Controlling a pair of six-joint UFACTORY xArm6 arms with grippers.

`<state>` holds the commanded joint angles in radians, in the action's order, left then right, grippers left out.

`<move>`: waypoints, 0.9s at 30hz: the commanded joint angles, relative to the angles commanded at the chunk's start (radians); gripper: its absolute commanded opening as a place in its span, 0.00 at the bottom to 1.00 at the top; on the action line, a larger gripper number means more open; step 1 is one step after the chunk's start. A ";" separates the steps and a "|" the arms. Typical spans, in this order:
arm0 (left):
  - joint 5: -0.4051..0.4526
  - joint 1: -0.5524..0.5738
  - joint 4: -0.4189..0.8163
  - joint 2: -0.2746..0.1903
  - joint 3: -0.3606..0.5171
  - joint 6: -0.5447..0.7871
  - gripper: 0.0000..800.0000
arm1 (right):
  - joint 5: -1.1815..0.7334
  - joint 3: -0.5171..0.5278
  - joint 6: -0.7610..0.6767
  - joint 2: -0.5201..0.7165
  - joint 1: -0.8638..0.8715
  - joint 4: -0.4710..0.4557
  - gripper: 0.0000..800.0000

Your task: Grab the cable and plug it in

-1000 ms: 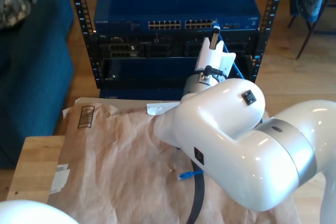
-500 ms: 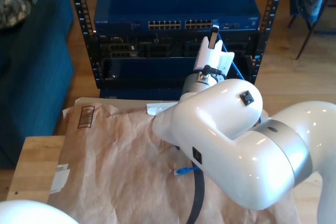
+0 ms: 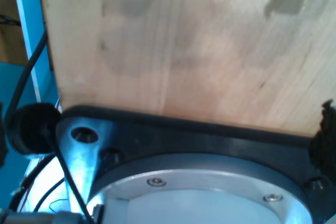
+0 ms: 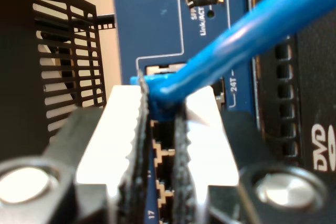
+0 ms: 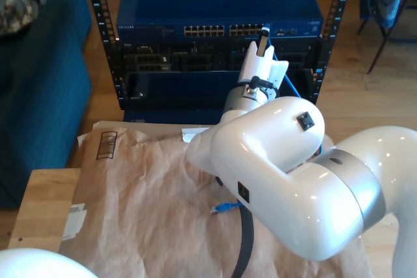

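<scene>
my second gripper [image 4: 160, 145] has its fingers clamped on the cable [image 4: 231, 40] at the switch [image 5: 218, 8]; first gripper's fingers: cannot tell

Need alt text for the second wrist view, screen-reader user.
My second gripper pinches the thin bright blue ethernet cable by its plug between white fingers with black ribbed pads, close in front of a dark blue network switch's row of numbered ports. A black perforated rack panel stands beside the switch.
</scene>
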<state>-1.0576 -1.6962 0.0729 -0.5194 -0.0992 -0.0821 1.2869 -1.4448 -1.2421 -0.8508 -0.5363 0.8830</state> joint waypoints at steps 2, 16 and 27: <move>-0.003 0.000 0.000 0.000 0.000 0.002 1.00 | -0.002 0.003 0.002 0.003 0.002 -0.006 0.34; 0.000 0.000 0.000 0.000 0.000 0.000 1.00 | -0.143 0.276 0.005 0.249 -0.035 -0.015 0.53; -0.003 -0.002 0.000 0.000 0.000 0.002 1.00 | -0.450 0.512 0.137 0.516 0.037 -0.018 0.70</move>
<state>-1.0606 -1.6978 0.0729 -0.5194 -0.0992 -0.0806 0.8374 -0.9323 -1.1055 -0.3353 -0.4994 0.8646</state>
